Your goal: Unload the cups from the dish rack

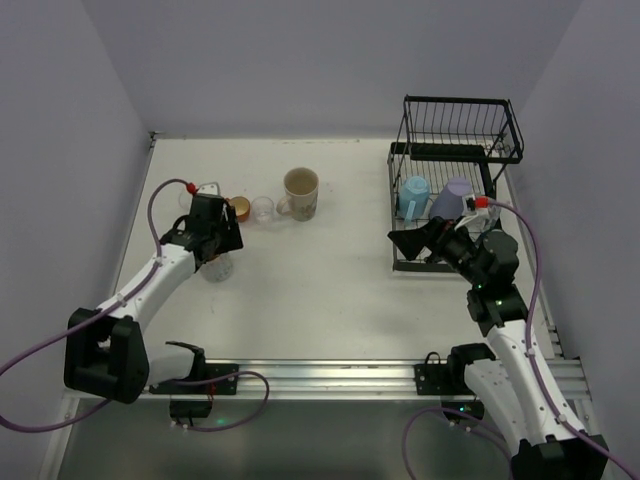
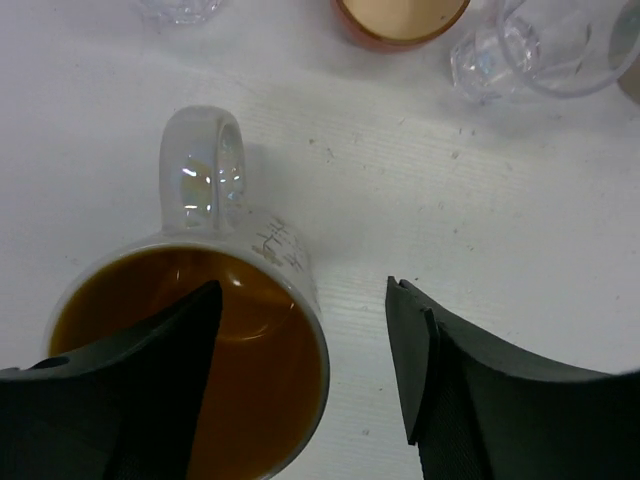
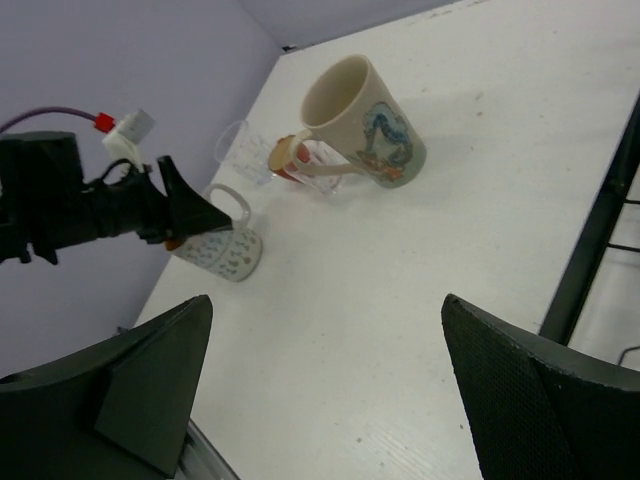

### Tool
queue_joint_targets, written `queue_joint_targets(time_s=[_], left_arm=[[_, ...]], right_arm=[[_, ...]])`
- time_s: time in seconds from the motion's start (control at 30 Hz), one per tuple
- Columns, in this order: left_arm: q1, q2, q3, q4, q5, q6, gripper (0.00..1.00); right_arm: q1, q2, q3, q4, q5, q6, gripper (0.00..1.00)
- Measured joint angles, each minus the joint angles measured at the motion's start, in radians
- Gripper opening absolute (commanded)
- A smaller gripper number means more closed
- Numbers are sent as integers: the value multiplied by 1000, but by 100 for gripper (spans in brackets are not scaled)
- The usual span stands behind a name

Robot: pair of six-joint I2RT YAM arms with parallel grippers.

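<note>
At the far right of the worktop point(image 1: 330, 290), the black wire dish rack point(image 1: 460, 130) is seen, with its upper basket raised at the back and its lower tray in front. In the lower tray a light blue cup point(image 1: 415, 195) and a lavender cup point(image 1: 456, 197) are held side by side. The right gripper point(image 1: 415, 240) is poised at the near left corner of the rack, just in front of these two cups. In its wrist view the right gripper point(image 3: 325, 330) is shown released, its fingers spread wide with nothing between them.

On the left half of the worktop the other cups are set out. A tall beige mug point(image 1: 300, 192) with a blue-green picture on its side point(image 3: 375, 125) stands furthest to the right. Just to its left a clear glass point(image 1: 263, 209) and an orange-red cup point(image 1: 239, 208) are placed close together. Nearer the arms, a white mug point(image 1: 217, 267) with small speckles on its outside point(image 3: 225, 250) stands upright, well apart from the rack.

The left gripper point(image 1: 215, 235) is held directly over the white mug. In the left wrist view the mug's orange-brown inside point(image 2: 270, 350) and its glossy handle are seen. The left gripper point(image 2: 300, 300) is released: one finger is lowered inside the mug and the other is outside it, with a gap left to the rim. Past the handle the orange-red cup point(image 2: 400, 20), the clear glass point(image 2: 540, 50) and a second clear glass point(image 2: 180, 10) are cut off by the upper edge.
</note>
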Motion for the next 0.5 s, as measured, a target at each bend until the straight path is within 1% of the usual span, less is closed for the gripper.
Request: queue_joint_targets(time_s=[0.07,0.1,0.2,0.37,0.5], left_arm=[[2,-4,14,2,1,8,80],[2,-8,19,2,2,9,85],[3,-28,33,0,13,12,92],[3,-121,79,-2,64,27,98],[2,-246,113,38,174,36,100]], right_arm=[[1,-3,2,-39,39,-32,99],[1,-4,3,-58,56,-46,99],[1,-3,6,-99,120,-81,99],[1,9,38,-188,266,-136,99],[1,14,81,-249,401,-164,99]])
